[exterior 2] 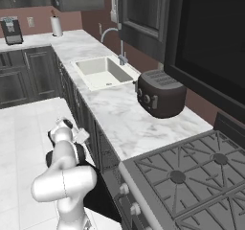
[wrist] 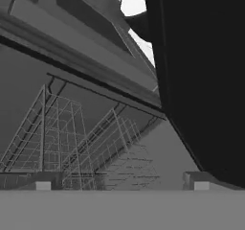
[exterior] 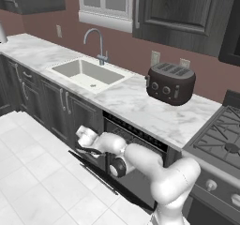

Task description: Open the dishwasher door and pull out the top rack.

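The gripper (wrist: 122, 186), spread wide and empty, faces into the cavity past the dropped dishwasher door (exterior: 110, 181), with the top rack (wrist: 72, 143) straight ahead, its front edge lying crosswise.

black dishwasher door (exterior: 105, 177) hangs partly open, tilted outward; grey wire top rack (wrist: 72, 143) inside cavity.

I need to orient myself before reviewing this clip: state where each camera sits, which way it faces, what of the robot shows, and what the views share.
Left base view: behind the arm's left, facing the sink, toaster and lowered dishwasher door; the white arm rises at lower right.
Right base view: behind the arm's right, looking along the counter; the arm rises at lower left.
Hand view: on the hand, facing into the dishwasher at the top rack; the open gripper shows at the bottom.
Both base views share sink, toaster and stove.
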Controlling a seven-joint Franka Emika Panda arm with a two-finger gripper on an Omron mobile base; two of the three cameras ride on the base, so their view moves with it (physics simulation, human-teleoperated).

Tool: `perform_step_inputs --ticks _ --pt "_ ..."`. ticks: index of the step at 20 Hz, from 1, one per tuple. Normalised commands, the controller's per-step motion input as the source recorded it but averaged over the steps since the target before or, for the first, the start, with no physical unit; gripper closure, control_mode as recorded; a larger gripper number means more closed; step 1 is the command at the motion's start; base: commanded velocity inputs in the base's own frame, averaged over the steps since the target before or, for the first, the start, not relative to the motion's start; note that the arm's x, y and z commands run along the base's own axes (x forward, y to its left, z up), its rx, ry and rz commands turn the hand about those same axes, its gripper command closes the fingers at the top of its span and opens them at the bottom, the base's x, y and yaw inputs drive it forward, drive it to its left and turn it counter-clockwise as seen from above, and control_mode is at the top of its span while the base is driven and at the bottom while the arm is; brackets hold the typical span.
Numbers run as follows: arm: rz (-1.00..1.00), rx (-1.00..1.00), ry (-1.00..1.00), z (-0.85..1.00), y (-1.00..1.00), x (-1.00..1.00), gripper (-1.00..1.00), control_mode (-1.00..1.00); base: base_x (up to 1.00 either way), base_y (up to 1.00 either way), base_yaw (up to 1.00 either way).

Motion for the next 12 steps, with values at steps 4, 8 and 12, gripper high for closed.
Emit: perform_step_inputs --ticks 4,8,12 --pt "0.39 0.03 0.17 -0.01 -0.88 0.20 -1.00 -1.00 0.00 0.00 0.00" --pt "0.32 0.13 0.40 0.03 -0.76 0.41 -1.00 -1.00 0.00 0.00 0.00" --pt "0.28 0.05 0.47 -0.48 -0.47 0.31 -1.00 -1.00 0.00 0.00 0.00"
